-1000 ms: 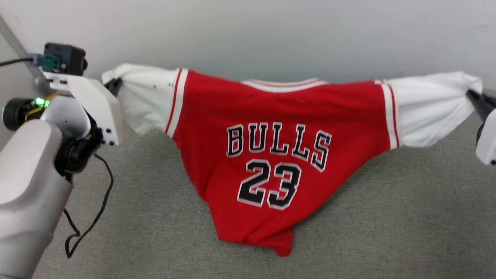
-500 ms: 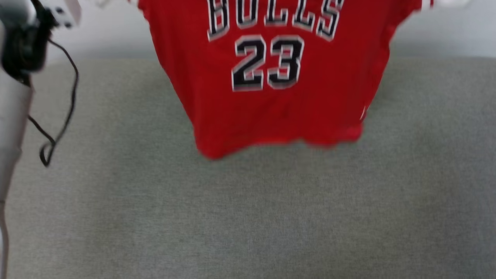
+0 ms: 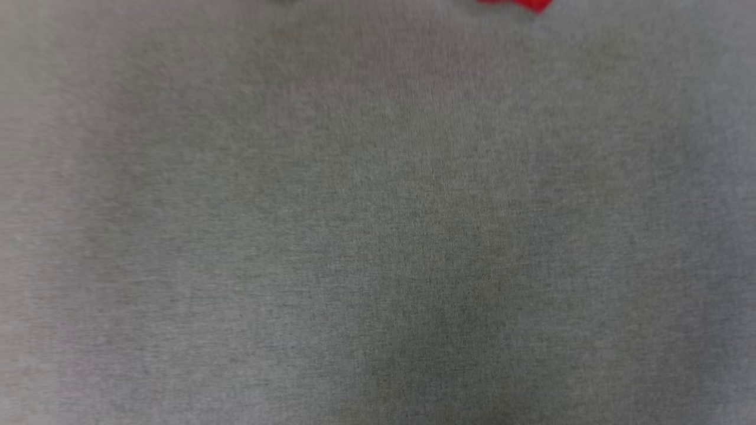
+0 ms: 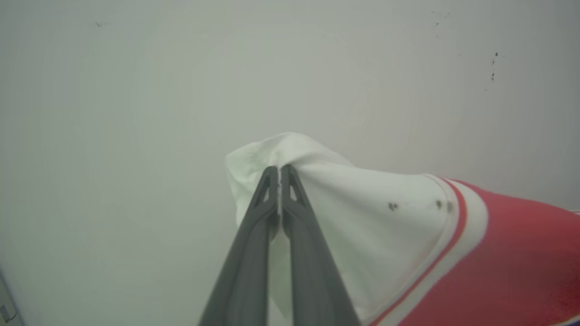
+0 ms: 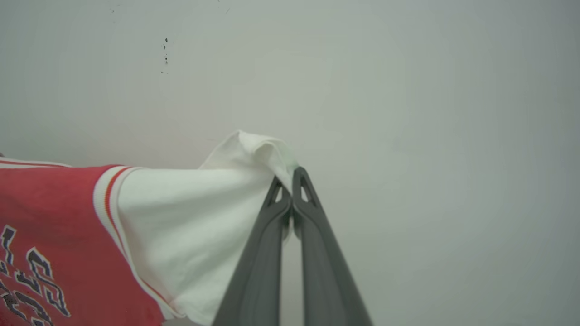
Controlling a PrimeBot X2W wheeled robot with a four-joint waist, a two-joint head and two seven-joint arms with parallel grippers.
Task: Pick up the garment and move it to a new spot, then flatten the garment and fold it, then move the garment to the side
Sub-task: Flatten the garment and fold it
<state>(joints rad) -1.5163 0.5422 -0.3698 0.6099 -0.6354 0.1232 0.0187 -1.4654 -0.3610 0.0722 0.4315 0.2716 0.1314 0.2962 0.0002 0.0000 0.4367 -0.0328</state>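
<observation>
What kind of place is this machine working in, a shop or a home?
Probably a bare indoor test room: a plain pale wall with a few dark specks, a grey carpet-like surface, and a red-and-white jersey pinched by its sleeves in the left gripper and right gripper.

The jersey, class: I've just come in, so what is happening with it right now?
The robot holds the red jersey stretched out in the air between its two arms, in front of a pale wall. The left fingers are shut on the tip of one white sleeve, and the right fingers on the tip of the other. The head view looks down on the grey surface, with a scrap of red at its top edge.
</observation>
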